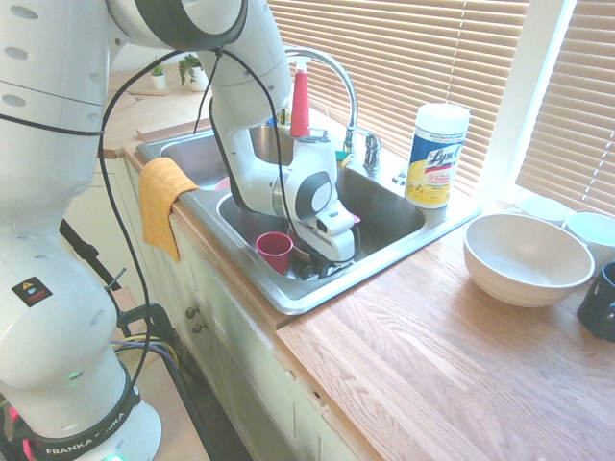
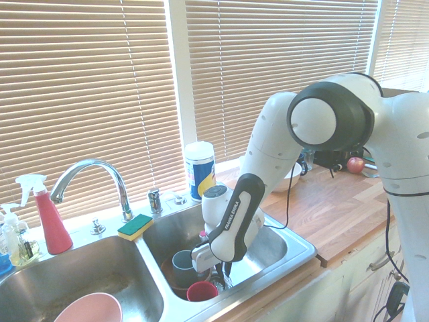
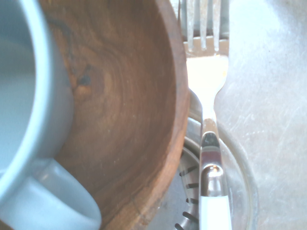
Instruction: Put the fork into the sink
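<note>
The fork (image 3: 206, 86), silver tines and a white handle, shows in the wrist view. It lies over the steel floor and drain of the sink (image 3: 268, 96), right beside a brown wooden bowl (image 3: 129, 96) that holds a blue-grey mug (image 3: 24, 96). My gripper (image 1: 322, 271) reaches deep into the right basin of the sink (image 1: 288, 298), next to a red cup (image 1: 275, 250). From the other side the gripper (image 2: 221, 275) hangs low to the right of the red cup (image 2: 201, 290). The exterior views hide the fork and the fingertips.
A curved faucet (image 1: 336, 72), a red spray bottle (image 1: 300, 96) and a wipes canister (image 1: 437, 154) stand behind the basins. A yellow cloth (image 1: 161, 202) drapes over the front rim. A large white bowl (image 1: 527, 257) sits on the wooden counter. A pink bowl (image 2: 87, 310) lies in the left basin.
</note>
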`<state>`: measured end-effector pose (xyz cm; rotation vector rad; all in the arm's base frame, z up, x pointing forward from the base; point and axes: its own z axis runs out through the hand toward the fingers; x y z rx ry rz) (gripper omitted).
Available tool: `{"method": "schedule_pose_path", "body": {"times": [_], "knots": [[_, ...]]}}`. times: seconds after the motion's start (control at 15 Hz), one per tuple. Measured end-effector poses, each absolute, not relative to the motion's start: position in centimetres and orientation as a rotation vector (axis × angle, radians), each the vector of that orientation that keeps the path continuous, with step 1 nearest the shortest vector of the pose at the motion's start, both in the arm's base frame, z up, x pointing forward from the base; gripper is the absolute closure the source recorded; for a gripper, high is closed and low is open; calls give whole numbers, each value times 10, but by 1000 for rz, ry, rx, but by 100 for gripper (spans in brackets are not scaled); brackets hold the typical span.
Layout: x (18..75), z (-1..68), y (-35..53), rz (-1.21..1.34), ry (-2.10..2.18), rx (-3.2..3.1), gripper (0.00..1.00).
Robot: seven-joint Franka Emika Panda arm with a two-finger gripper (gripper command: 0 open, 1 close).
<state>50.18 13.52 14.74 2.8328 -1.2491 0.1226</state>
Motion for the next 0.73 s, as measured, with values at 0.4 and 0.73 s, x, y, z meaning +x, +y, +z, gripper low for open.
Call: {"method": "schedule_pose_path", "body": {"times": [0.4,0.73], "knots": [[504,153,137,121,-1278,2841,0],[509,222,144,144,-1218,2893,0]]}}
